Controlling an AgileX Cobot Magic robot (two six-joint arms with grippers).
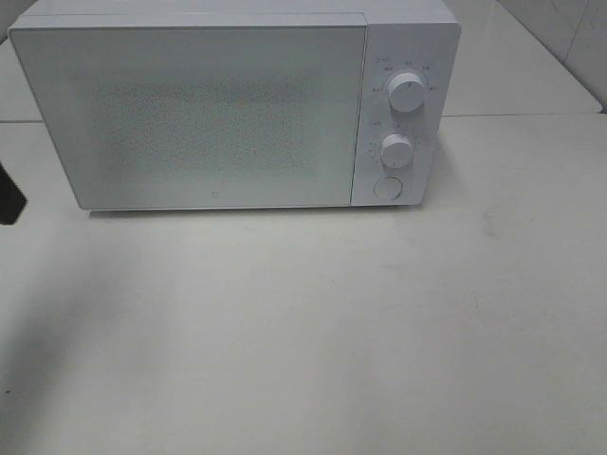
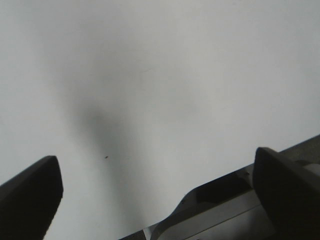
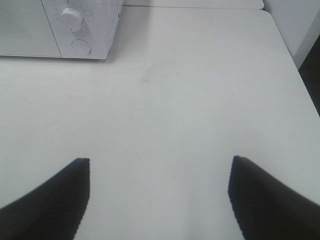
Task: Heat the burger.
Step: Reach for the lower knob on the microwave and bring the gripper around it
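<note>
From up high I have the white microwave (image 1: 218, 109) sitting at the back of the pale table (image 1: 303, 332), its door (image 1: 190, 114) shut flush. The door's panel is frosted and speckled, so I can't see anything through it. On the control strip to the right of the door there are two white dials, the upper dial (image 1: 409, 94) above the lower dial (image 1: 397, 150), with a round button (image 1: 387, 188) beneath them.

As for the burger, I can't tell where it is: none of my three views shows it.

Only the tip of the left gripper reaches into the high view (a dark shape (image 1: 9, 194) cut off at its left edge). Through the left wrist camera, the left gripper (image 2: 157, 162) has its dark fingers (image 2: 30, 195) spread wide over bare table, nothing between them. A grey metal piece (image 2: 215, 210) shows next to one finger, and I can't make out what it is.

Through the right wrist camera, the right gripper (image 3: 160, 161) is also parted wide, its fingers (image 3: 55, 200) holding nothing and hanging over the open tabletop. The microwave's control corner lies well ahead of it, apart from the fingers
</note>
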